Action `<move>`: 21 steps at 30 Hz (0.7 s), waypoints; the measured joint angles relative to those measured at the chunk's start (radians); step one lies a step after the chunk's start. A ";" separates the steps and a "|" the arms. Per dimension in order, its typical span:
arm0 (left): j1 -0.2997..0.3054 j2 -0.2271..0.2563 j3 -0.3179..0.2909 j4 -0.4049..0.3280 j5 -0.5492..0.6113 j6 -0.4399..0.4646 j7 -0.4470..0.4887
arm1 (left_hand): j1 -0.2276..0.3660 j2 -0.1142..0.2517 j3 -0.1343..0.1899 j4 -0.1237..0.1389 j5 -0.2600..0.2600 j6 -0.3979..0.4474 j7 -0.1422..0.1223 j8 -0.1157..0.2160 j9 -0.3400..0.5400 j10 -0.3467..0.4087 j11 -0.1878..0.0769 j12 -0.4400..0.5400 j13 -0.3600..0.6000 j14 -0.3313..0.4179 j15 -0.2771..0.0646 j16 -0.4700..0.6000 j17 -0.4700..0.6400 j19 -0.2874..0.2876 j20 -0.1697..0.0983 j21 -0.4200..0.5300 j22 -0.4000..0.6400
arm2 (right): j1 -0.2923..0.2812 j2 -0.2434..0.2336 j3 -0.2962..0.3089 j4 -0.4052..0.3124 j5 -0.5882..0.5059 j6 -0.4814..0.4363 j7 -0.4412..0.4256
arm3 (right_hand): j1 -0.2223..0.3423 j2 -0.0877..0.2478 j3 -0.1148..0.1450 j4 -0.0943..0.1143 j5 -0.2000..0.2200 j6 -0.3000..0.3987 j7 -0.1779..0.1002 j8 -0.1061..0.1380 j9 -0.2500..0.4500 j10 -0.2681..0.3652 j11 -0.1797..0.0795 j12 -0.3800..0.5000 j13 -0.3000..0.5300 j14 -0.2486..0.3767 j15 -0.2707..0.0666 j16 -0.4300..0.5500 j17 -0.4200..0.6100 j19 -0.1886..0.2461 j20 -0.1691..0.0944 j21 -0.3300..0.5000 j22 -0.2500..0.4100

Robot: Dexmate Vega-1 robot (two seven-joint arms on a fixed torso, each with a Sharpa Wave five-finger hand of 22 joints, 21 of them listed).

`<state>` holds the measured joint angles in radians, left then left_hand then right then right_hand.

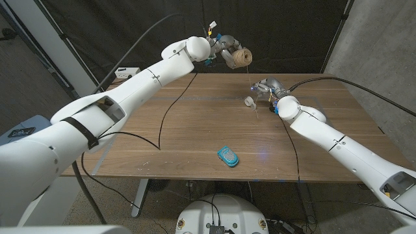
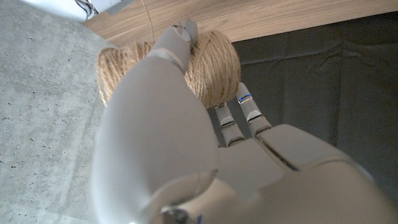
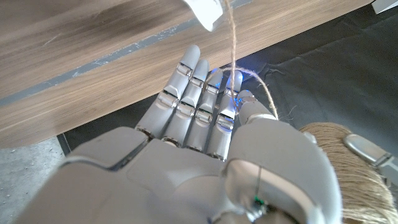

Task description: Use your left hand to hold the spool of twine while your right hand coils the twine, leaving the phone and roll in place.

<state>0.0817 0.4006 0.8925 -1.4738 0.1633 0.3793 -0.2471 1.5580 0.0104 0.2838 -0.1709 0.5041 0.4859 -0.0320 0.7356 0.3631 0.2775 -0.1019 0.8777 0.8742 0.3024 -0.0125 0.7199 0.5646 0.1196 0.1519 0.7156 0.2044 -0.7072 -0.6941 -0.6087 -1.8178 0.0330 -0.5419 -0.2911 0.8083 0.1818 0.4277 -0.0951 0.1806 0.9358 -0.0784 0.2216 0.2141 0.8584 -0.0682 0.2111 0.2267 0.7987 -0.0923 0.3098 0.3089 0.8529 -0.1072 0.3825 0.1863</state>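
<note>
Near, the phone (image 1: 227,156) lies untouched on the table (image 1: 195,130). Farther right, the right hand (image 1: 268,90) has twine (image 3: 234,43) pinched in its fingers (image 3: 225,112); wind evenly, staying clear of the roll (image 1: 249,101). Farthest, the left hand (image 1: 224,49) grips the spool (image 1: 244,58) aloft; hold steady.

The spool of twine (image 1: 243,58), a fat ball of tan jute, was held aloft beyond the table's far edge. A thin strand (image 3: 234,37) ran taut. The blue phone (image 1: 228,156) lay near the table's front edge.
</note>
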 measured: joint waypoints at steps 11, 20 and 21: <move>-0.010 -0.014 0.000 0.031 -0.007 -0.023 0.008 | 0.000 0.000 0.000 0.000 0.008 0.000 0.000 0.000 0.000 0.000 0.000 0.000 0.000 0.000 0.000 0.000 0.000 0.000 0.000 0.006 0.000 | -0.009 -0.012 -0.006 -0.029 -0.005 0.000 0.019 | 0.004 -0.004 0.000 0.000 0.000 0.004 0.004 0.000 0.000 0.000 0.000 0.000 0.000 0.000 0.000 -0.008 0.000 0.000 0.000 0.000 0.000; -0.017 -0.024 0.000 0.056 -0.011 -0.041 0.016 | 0.000 0.000 0.000 0.000 0.008 0.000 0.000 0.000 0.000 0.000 0.000 0.000 0.000 0.000 0.000 0.000 0.000 0.000 0.000 0.009 0.000 | -0.014 -0.027 -0.010 -0.055 -0.010 0.002 0.040 | 0.004 -0.004 -0.006 -0.006 0.000 0.004 0.004 -0.004 0.000 0.000 0.000 -0.004 0.000 0.000 0.000 -0.008 0.000 0.000 0.000 0.000 0.000; -0.017 -0.024 0.000 0.056 -0.012 -0.042 0.016 | 0.000 0.000 0.000 0.000 0.008 0.000 0.000 0.000 0.000 0.000 0.000 0.000 0.000 0.000 0.000 0.000 0.000 0.000 0.000 0.009 0.000 | -0.014 -0.027 -0.011 -0.055 -0.010 0.002 0.040 | 0.004 -0.004 -0.006 -0.006 0.000 0.004 0.004 -0.004 0.000 0.000 0.000 -0.004 0.000 0.000 0.000 -0.008 0.000 0.000 0.000 0.000 0.000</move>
<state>0.0642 0.3767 0.8928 -1.4173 0.1518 0.3378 -0.2312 1.5580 0.0104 0.2838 -0.1709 0.5118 0.4859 -0.0320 0.7356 0.3631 0.2776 -0.1019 0.8777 0.8742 0.3024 -0.0125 0.7199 0.5646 0.1196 0.1519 0.7251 0.2045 -0.7215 -0.7209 -0.6192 -1.8728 0.0229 -0.5403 -0.2511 0.8121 0.1779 0.4221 -0.1007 0.1807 0.9396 -0.0747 0.2180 0.2137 0.8584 -0.0682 0.2070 0.2267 0.7987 -0.0923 0.3020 0.3088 0.8530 -0.1073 0.3824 0.1863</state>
